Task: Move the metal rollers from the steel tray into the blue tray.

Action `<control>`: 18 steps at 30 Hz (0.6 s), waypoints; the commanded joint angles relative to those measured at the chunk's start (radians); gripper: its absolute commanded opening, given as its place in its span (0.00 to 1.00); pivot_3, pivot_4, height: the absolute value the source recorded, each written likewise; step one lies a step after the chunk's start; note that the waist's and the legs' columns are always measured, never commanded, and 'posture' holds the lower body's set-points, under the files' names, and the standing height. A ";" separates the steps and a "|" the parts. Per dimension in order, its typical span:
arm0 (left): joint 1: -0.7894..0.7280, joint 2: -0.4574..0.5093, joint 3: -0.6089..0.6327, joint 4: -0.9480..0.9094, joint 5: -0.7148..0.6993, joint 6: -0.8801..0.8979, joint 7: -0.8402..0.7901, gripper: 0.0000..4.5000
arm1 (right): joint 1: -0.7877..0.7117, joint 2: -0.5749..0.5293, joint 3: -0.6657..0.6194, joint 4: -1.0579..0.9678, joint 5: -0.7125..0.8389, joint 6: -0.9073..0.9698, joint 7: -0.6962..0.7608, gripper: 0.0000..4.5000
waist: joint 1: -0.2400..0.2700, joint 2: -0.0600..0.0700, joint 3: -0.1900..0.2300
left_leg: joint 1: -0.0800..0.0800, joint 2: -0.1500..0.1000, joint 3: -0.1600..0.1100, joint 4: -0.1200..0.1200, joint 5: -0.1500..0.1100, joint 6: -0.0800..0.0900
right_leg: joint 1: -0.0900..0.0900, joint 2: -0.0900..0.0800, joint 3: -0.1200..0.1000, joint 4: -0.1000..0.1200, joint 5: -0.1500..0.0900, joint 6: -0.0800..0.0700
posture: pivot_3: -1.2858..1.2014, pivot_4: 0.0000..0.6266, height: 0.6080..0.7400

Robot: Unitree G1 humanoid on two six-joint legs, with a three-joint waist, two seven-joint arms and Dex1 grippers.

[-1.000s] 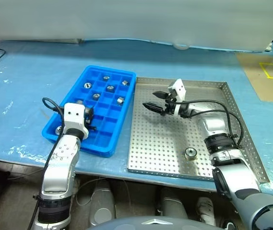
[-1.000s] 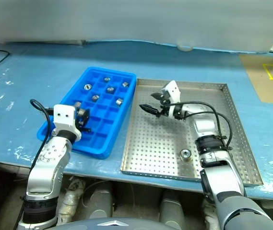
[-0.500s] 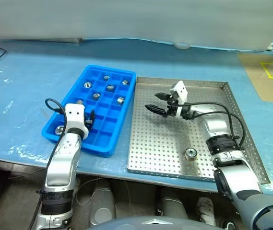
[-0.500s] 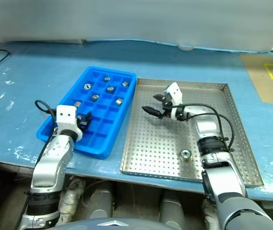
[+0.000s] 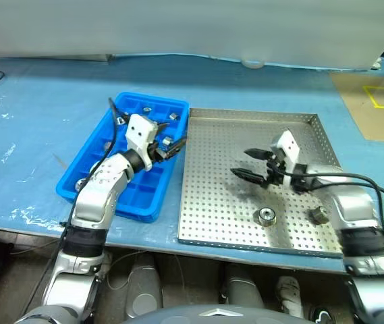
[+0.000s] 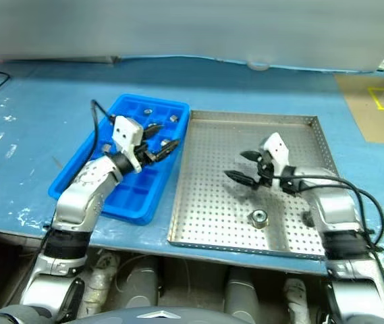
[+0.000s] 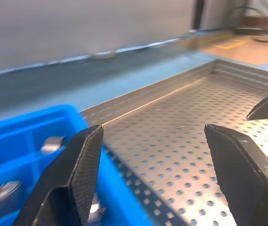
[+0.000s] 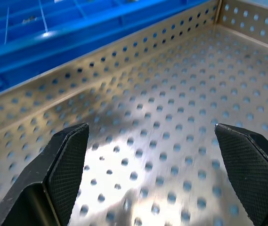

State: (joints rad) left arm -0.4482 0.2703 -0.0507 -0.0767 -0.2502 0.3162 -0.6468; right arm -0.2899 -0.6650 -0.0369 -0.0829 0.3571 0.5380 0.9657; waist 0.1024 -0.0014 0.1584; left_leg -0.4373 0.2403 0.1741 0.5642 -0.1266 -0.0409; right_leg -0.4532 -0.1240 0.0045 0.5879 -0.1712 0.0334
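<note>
Our right gripper point(image 5: 252, 165), two black fingers spread wide and empty, hangs over the middle of the large square steel tray with the perforated floor point(image 5: 212, 202), pointing toward nine o'clock. We judge this to be the reach for the next pick: a small shiny metal roller with a hole through its centre point(image 5: 267, 216) stands on the perforated floor just beside the gripper at about five o'clock of it, and a second, darker roller point(image 5: 319, 214) sits farther toward three o'clock, beside our right forearm. The next move, as we read it, calls for turning the fingers down over the nearer roller, straddling it and closing (it stands on its end, so a square approach would help)

Our left gripper point(image 5: 170, 146), also parted and carrying nothing, is raised over the right edge of the bright blue plastic tray with the grid of square compartments point(image 5: 77, 177), aimed toward three o'clock at the steel tray; its wrist view looks past the blue rim onto the perforated floor

The blue tray, at nine o'clock of the steel one and just beside it, holds several rollers already: one in a far compartment point(image 5: 147, 108), another near its right rim point(image 5: 174, 116), and one at the near left corner point(image 5: 81, 183). Our left arm hides others, so we cannot give a count. The steel tray holds the two rollers named
</note>
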 commanded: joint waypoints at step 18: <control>-0.105 -0.048 -0.045 0.189 0.019 -0.195 -0.064 0.81 | 0.274 -0.139 -0.041 -0.300 0.065 0.128 -0.038 0.47 | -0.065 0.000 0.000 | 0.001 0.000 0.001 0.000 0.000 0.000 | 0.000 0.000 0.002 0.000 -0.005 0.008 | 0.45 0.24 1.00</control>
State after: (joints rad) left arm -0.5437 0.2146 -0.1223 0.1286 -0.2308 0.1473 -0.7263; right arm 0.0112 -0.8109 -0.0683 -0.3787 0.3982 0.6676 0.9202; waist 0.0378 -0.0014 0.1582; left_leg -0.4361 0.2401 0.1750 0.5647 -0.1267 -0.0408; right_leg -0.4535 -0.1240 0.0061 0.5878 -0.1758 0.0412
